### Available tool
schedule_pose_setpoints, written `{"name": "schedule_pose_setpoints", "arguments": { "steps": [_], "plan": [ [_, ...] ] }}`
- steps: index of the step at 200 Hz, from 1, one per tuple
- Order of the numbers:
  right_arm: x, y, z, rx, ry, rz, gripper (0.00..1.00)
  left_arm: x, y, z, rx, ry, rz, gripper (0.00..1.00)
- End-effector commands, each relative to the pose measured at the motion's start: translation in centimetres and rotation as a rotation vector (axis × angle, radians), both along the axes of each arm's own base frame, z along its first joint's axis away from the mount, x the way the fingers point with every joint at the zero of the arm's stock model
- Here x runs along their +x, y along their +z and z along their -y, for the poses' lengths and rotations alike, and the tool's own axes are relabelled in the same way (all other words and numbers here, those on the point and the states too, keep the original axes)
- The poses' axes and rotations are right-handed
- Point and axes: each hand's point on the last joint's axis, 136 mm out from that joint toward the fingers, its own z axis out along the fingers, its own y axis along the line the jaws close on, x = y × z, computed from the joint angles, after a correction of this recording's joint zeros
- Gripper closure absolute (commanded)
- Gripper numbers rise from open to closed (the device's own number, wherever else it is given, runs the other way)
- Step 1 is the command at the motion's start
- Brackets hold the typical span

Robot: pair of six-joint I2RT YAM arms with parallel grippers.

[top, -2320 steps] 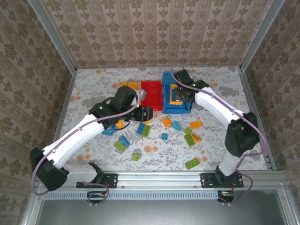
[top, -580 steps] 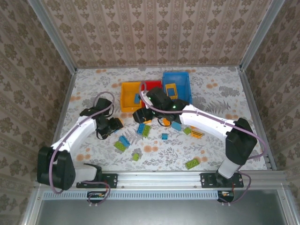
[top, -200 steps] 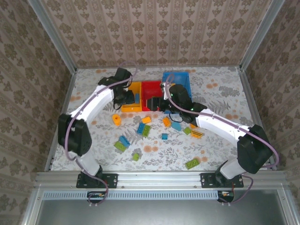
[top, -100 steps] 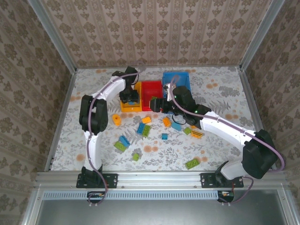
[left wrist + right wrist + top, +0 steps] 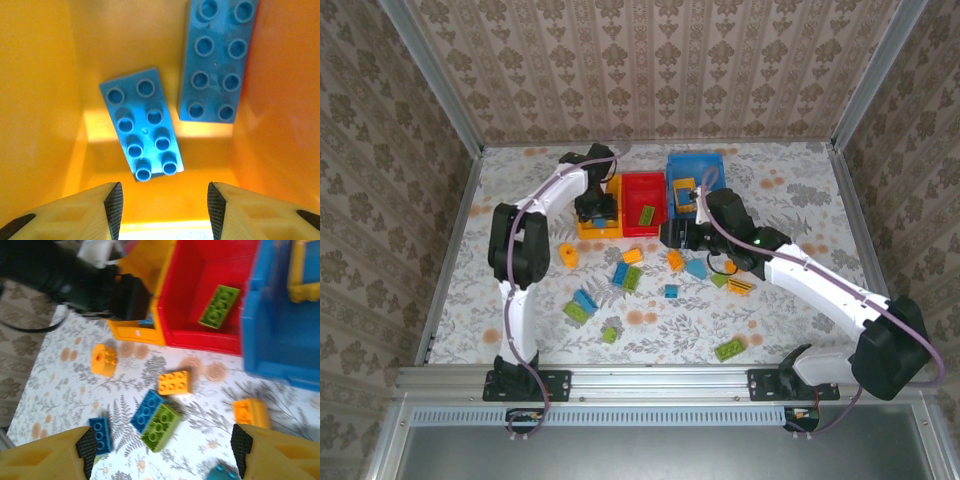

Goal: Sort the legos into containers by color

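Early: 2 blue bricks (image 5: 141, 122) in yellow-orange bin (image 5: 45, 75), green brick (image 5: 219, 306) in red bin (image 5: 190, 300), most legos (image 5: 627, 275) loose on desk (image 5: 520, 190); left end effector (image 5: 163, 205), right end effector (image 5: 162, 447) open, empty.

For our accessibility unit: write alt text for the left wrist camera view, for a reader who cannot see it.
A tilted blue eight-stud brick and a second blue eight-stud brick to its upper right lie studs up inside the yellow-orange bin. The open left gripper frames the bottom edge, holding nothing.
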Motion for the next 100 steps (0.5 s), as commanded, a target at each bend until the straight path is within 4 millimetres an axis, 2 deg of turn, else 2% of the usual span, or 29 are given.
{"name": "schedule_pose_setpoints", "arguments": {
  "steps": [1,23,26,38,73,100],
  "plan": [
    [-1.2,-1.5,4.2,-0.089,-0.141,-0.104,0.26,-0.4,4.6,0.3,-0.025,0.006,0.107,0.48],
    [-2.7,-3.8,9.5,-0.209,-0.34,-0.248,0.27,-1.3,7.3,0.2,-0.079,0.018,0.191,0.46],
    [-2.9,-4.1,10.3,-0.219,-0.372,-0.271,0.27,-2.0,7.5,1.3,-0.09,-0.014,0.203,0.46],
    [-3.9,-5.7,12.6,-0.222,-0.466,-0.353,0.28,-3.4,9.1,2.4,-0.142,-0.057,0.262,0.45],
    [-4.5,-7.8,14.9,-0.195,-0.595,-0.428,0.29,-9.0,13.0,6.5,-0.327,-0.284,0.402,0.4],
    [-3.1,-10.3,16.4,-0.09,-0.738,-0.497,0.27,-13.1,13.8,9.0,-0.417,-0.412,0.432,0.38]
  ]
}}
